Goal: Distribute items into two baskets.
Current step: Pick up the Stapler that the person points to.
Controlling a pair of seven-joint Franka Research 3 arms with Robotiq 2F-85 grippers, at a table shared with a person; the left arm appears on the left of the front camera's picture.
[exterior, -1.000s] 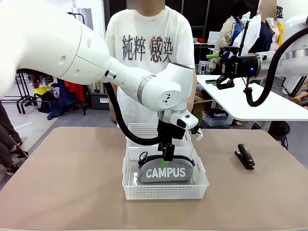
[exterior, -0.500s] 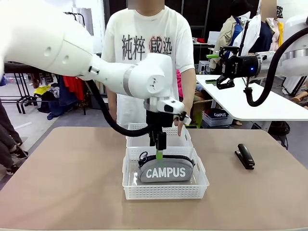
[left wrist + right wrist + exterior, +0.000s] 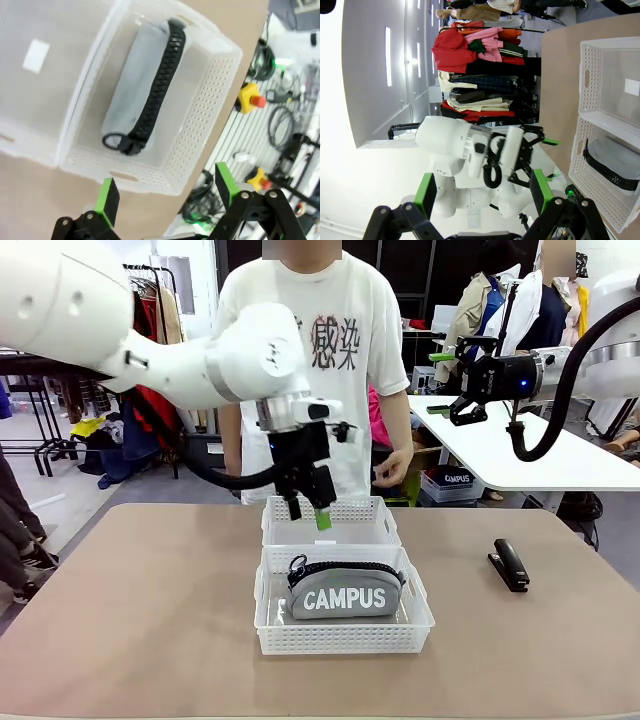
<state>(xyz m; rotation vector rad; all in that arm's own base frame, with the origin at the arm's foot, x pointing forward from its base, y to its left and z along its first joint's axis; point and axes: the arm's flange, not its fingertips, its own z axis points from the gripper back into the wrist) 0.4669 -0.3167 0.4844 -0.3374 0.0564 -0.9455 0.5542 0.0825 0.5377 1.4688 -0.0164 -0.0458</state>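
From the front we look across the table (image 3: 120, 640). Our left wrist camera looks down, close, on the basket (image 3: 200, 130) holding the pouch (image 3: 132, 92), ahead of the left gripper (image 3: 166, 187); the right wrist view shares it, farther off.

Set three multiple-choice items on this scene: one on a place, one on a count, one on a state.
1. Where does the stapler lie? A inside a basket; B in a gripper; C on the bare table, at the robot's right.
2. How many white baskets stand on the table? A one; B two; C three.
3. How does the left gripper stand? A open, holding nothing; B shut on the stapler; C shut on nothing.
Key: 1 C, tabletop shows all round it; 2 B, two stand side by side; 3 A, its green pads stand apart, and the pouch lies loose in a basket.
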